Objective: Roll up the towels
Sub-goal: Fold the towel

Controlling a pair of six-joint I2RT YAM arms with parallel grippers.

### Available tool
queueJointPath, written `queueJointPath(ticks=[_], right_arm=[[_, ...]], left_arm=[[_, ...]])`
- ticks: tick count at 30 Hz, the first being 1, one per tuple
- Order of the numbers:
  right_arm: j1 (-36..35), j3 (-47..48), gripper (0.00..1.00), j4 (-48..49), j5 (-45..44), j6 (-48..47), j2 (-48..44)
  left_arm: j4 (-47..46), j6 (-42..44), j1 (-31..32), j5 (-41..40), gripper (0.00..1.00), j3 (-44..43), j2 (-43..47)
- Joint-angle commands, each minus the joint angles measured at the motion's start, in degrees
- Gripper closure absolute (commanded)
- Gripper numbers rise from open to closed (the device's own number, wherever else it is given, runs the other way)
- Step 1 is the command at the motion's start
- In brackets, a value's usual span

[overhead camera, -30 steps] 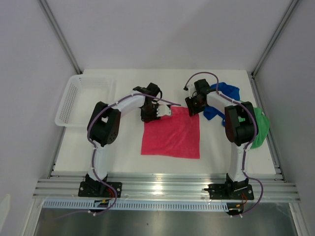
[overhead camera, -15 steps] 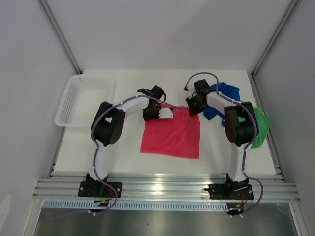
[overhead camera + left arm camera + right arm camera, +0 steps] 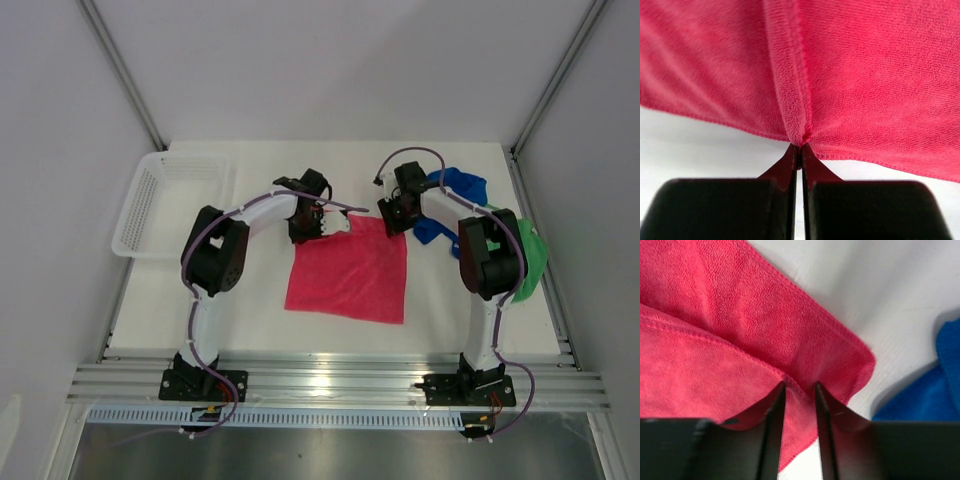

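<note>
You are looking down on a white bench (image 3: 330, 175) where both arms are reaching toward the far half of the surface. The left arm (image 3: 215, 255) is bending in from the left. The right arm (image 3: 490, 250) is folding back on itself near the right edge.

A pink-red microfibre towel (image 3: 348, 275) is lying spread across the middle of the bench. Its near edge is running roughly along the bench's near edge, and its far left corner is being held.

A white plastic mesh basket (image 3: 135, 215) is sitting at the far left corner, well apart from the cloths. A royal blue microfibre towel (image 3: 460, 185) is lying crumpled toward the far right corner, just beside the right arm's wrist. A bright green microfibre towel (image 3: 535, 255) is bunching against the right edge, partly hidden behind that arm.

Your left gripper (image 3: 799, 145) is working the towel's far left corner. Its jaws are pressing fully together on a ridge of the pink-red hem, with cloth fanning out to either side.

Your right gripper (image 3: 799, 386) is working the far right corner. Its jaws are standing a narrow slot apart, with a fold of the same towel lying loose between them and the blue cloth showing just beyond.
</note>
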State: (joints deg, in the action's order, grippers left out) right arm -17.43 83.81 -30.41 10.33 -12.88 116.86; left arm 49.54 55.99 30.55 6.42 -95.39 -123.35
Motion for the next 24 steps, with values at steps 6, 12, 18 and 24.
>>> queueJointPath(ticks=[6,12,18,24], right_arm=[[-0.32,-0.67,0.62,-0.35,-3.21,0.14,-6.46],[-0.59,-0.93,0.62,0.00,-2.33,-0.65,-7.44],[-0.59,-1.11,0.61,-0.88,-0.75,-0.30,-4.10],[-0.67,-1.02,0.63,-0.17,-0.13,0.23,-2.16]], left_arm=[[-2.34,-7.03,-1.45,4.48,0.99,-0.85,5.75],[-2.43,-7.65,-1.45,4.48,0.99,-0.67,6.02],[-2.25,-7.82,-1.54,4.13,0.99,-0.49,5.75],[-2.17,-7.65,-1.45,3.69,0.99,-0.32,5.49]])
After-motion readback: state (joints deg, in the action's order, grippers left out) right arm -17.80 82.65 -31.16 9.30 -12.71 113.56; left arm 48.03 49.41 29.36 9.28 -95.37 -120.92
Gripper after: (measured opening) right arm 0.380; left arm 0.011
